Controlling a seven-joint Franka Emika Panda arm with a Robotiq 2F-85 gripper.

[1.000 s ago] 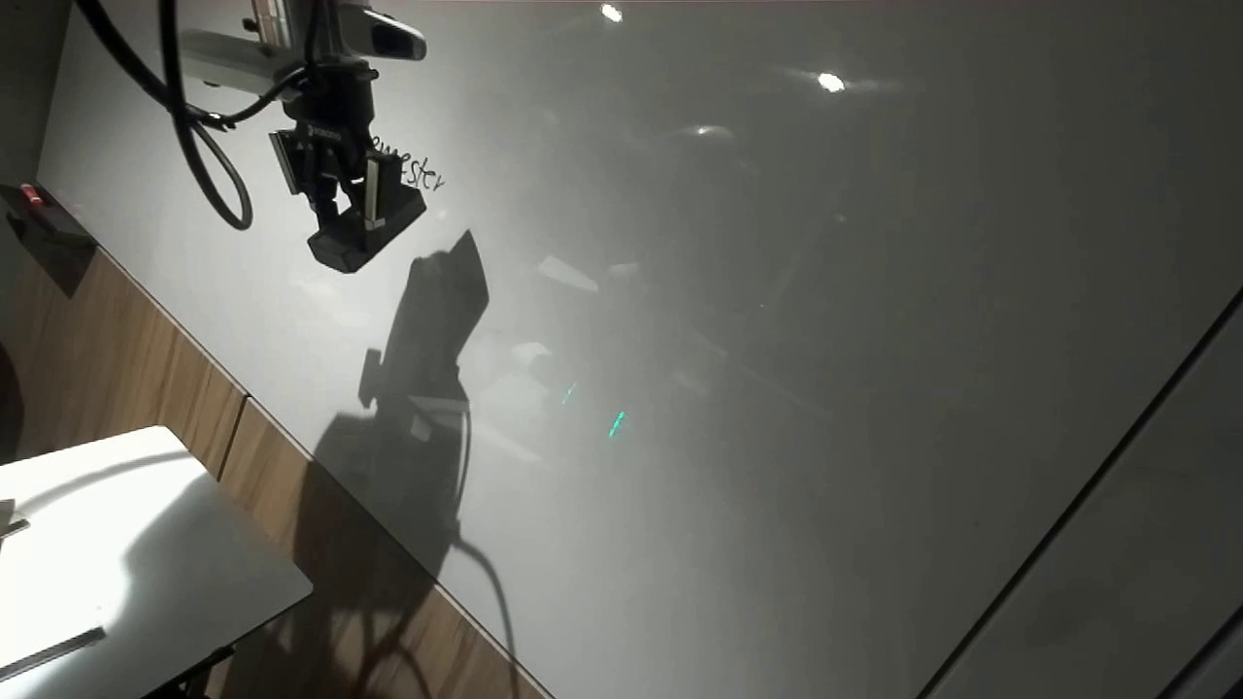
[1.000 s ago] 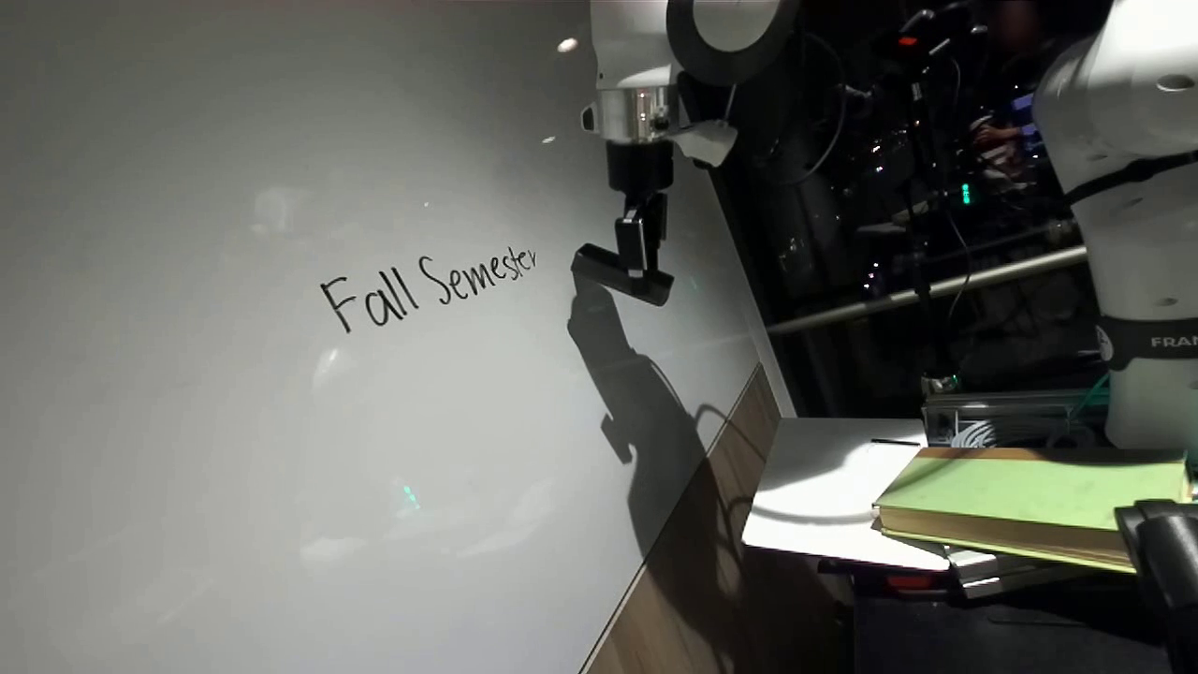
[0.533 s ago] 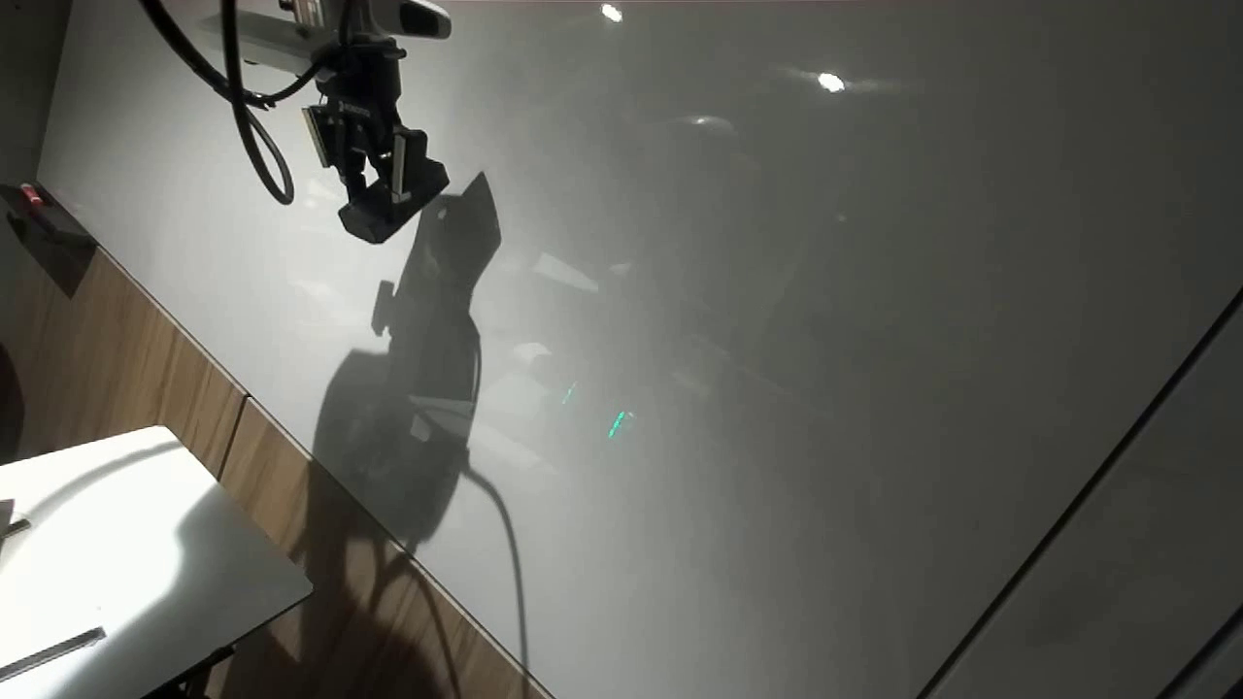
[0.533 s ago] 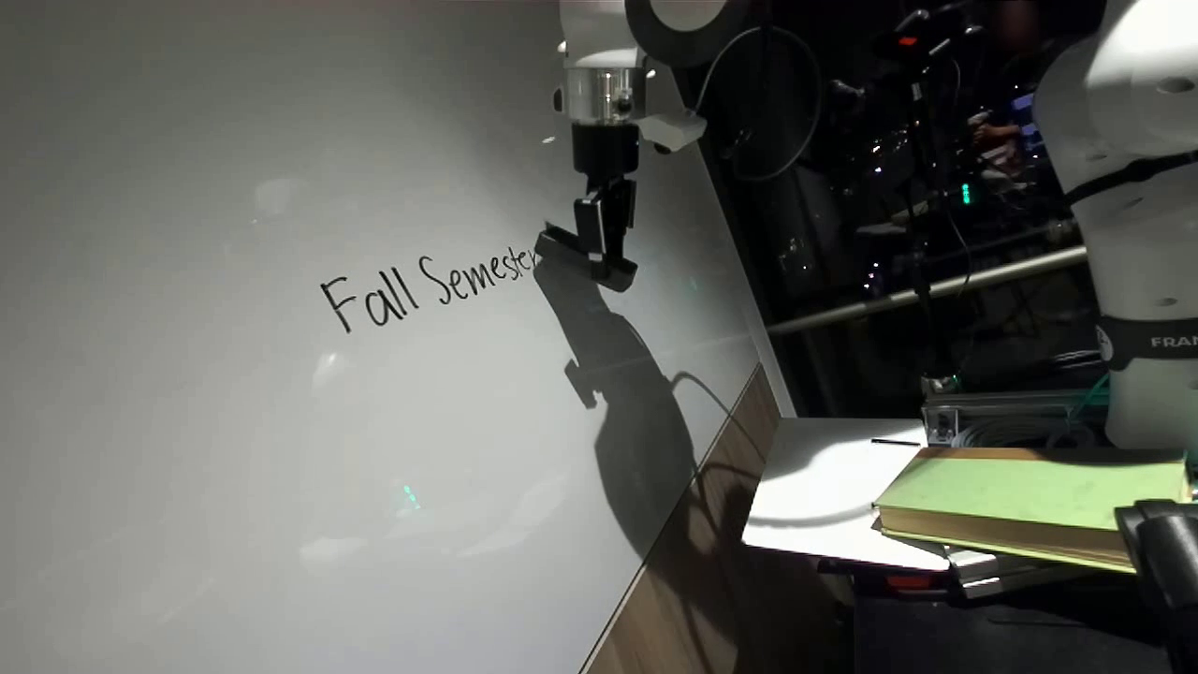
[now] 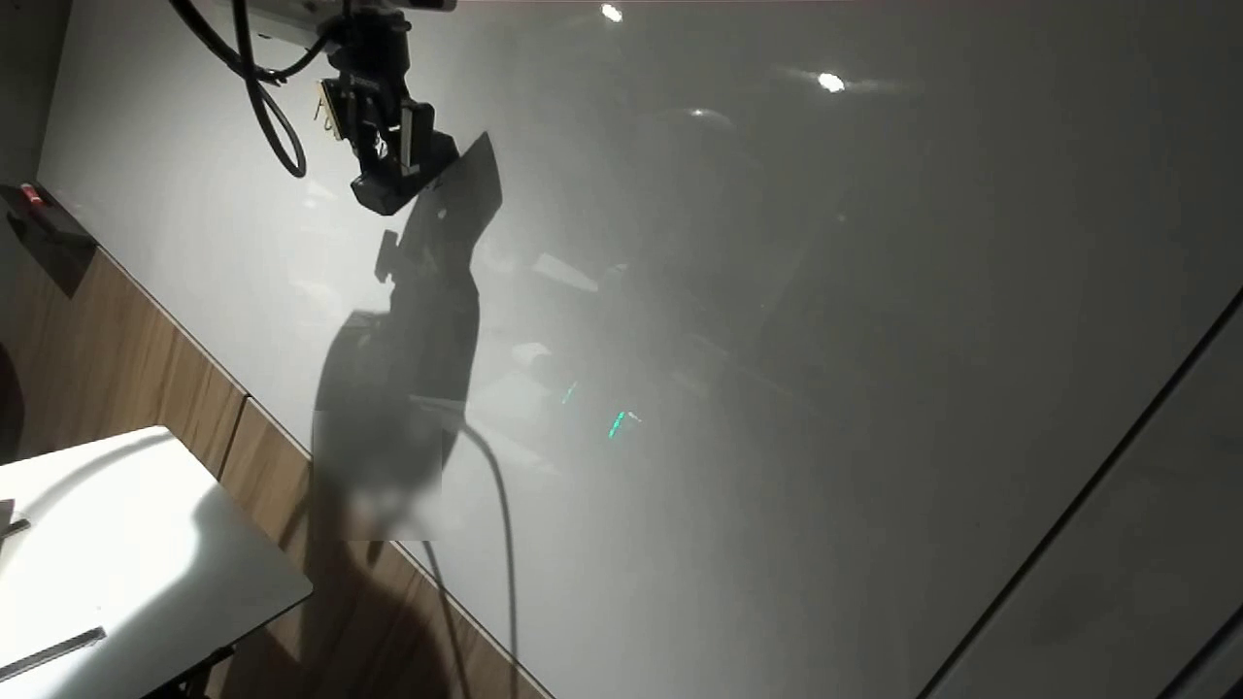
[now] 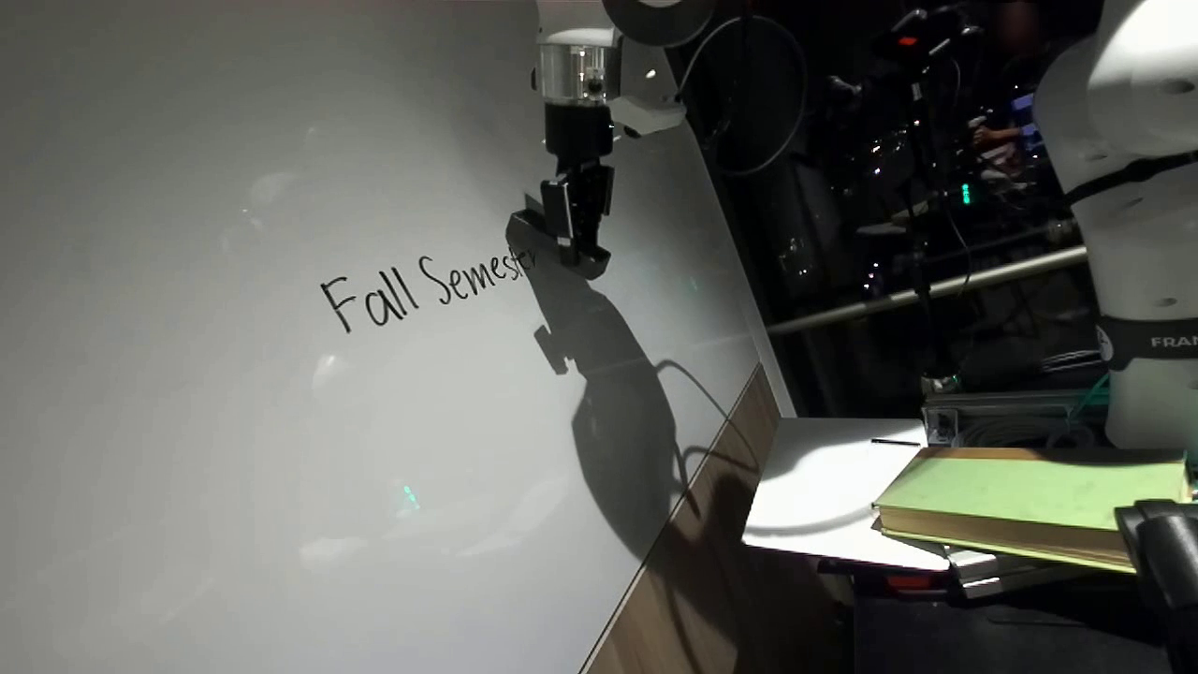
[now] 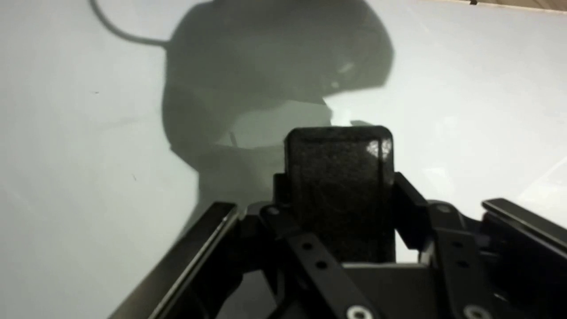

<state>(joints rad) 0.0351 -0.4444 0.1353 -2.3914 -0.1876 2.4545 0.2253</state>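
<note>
My gripper (image 6: 567, 234) is shut on a dark rectangular block (image 6: 527, 229) that looks like a whiteboard eraser. Up close in the wrist view, a finger presses each side of the block (image 7: 341, 177), and its far end sticks out beyond them. Black handwriting (image 6: 426, 285) reading "Fall Semester" runs across the whiteboard (image 6: 187, 421). One end of the block overlaps the last letters in that exterior view. Seen in an exterior view, the block (image 5: 379, 197) nearly meets its own shadow; whether it touches the board I cannot tell. The gripper (image 5: 393, 160) hides the writing there.
Below the board runs a wood panel (image 5: 146, 330). A white table (image 6: 814, 477) stands beside it, bearing a green book (image 6: 1029, 491). The white arm base (image 6: 1146, 215) rises behind. At the board's edge hangs a dark holder (image 5: 58, 223) with a red item.
The gripper has carried the block upward, to the left in an exterior view, onto the end of the writing. Block and shadow have drawn closer together. The grip is unchanged.
</note>
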